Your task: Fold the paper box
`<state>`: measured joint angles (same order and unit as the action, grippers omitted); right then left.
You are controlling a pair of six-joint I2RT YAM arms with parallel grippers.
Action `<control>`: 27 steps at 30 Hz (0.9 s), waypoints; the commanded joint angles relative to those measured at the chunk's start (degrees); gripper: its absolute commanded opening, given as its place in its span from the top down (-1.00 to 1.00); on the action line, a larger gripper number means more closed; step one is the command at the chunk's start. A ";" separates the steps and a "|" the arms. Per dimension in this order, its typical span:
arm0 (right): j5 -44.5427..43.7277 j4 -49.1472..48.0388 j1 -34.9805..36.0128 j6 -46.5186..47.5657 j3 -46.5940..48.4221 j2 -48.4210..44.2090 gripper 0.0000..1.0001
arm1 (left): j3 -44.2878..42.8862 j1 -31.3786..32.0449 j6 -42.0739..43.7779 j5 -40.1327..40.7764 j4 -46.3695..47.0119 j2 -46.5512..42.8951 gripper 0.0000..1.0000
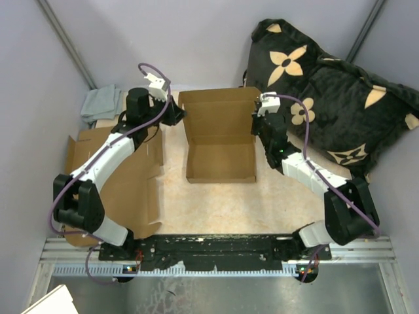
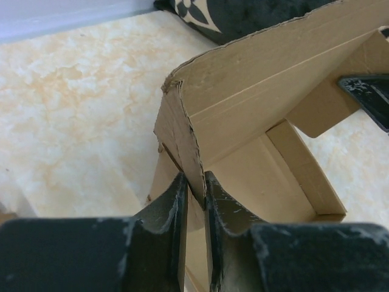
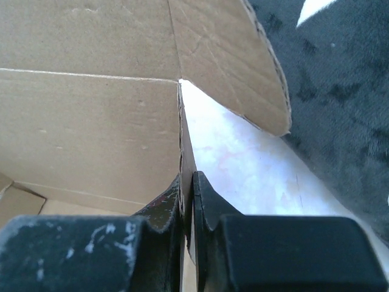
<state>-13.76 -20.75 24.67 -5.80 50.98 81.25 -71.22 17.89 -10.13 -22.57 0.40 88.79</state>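
**Item: paper box (image 1: 220, 140)**, brown card, unfinished.
- Place: middle of the table (image 1: 216, 209), between the two arms. The tray is at the near end and the lid panel opens toward the far end.
- Long axis: near to far. Both side walls run along it.
- Detail: a rounded lid flap (image 3: 243, 67) hangs loose outside the right wall.

**Left gripper (image 1: 175, 112)**
- At the box's far-left corner.
- Fingers are narrow and straddle the upright left edge of the lid panel (image 2: 182, 140), one inside and one outside.
- Whether they actually press the card cannot be told.

**Right gripper (image 1: 260, 123)**
- On the right edge of the raised lid panel, well beyond the line where tray and lid meet.
- Fingers are almost together and pinch the panel edge (image 3: 185, 152) between them.

**Governing relation**
- Each arm has the lid edge on its own side, and the box lies inward of both sets of fingers.
- The lid panel lies between the two.
- Judged from this, the next fold goes inward across the short axis or brings the lid toward the near end.
- Neither arm is clearly nearer to the work.

**Surroundings**
- Flat cardboard sheets (image 1: 131, 183) lie on the left, under the left arm.
- A grey cloth (image 1: 101, 103) lies at the far left.
- A black flowered cushion (image 1: 340, 98) sits at the far right, near the right wall of the box.
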 commanded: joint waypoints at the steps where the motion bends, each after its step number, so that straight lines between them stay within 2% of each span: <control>1: -0.76 -7.72 3.31 -3.67 -2.68 -5.84 0.86 | 3.56 2.30 -2.78 -2.11 1.03 -4.61 0.59; 16: -3.19 4.80 6.05 -13.52 -13.43 -19.34 0.78 | 12.86 4.95 -2.90 -1.09 -3.19 -15.03 0.59; 24: -7.10 -2.51 6.62 -12.30 -15.97 -20.77 0.86 | 14.30 5.74 -2.29 -0.18 -1.14 -17.69 0.62; 27: -8.94 -11.27 7.43 -10.53 -20.96 -21.89 0.85 | 18.53 6.67 -1.75 2.39 3.36 -20.66 0.63</control>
<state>-20.32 -17.39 30.28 -16.36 33.87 62.00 -56.88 22.79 -12.12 -20.60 -1.23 72.18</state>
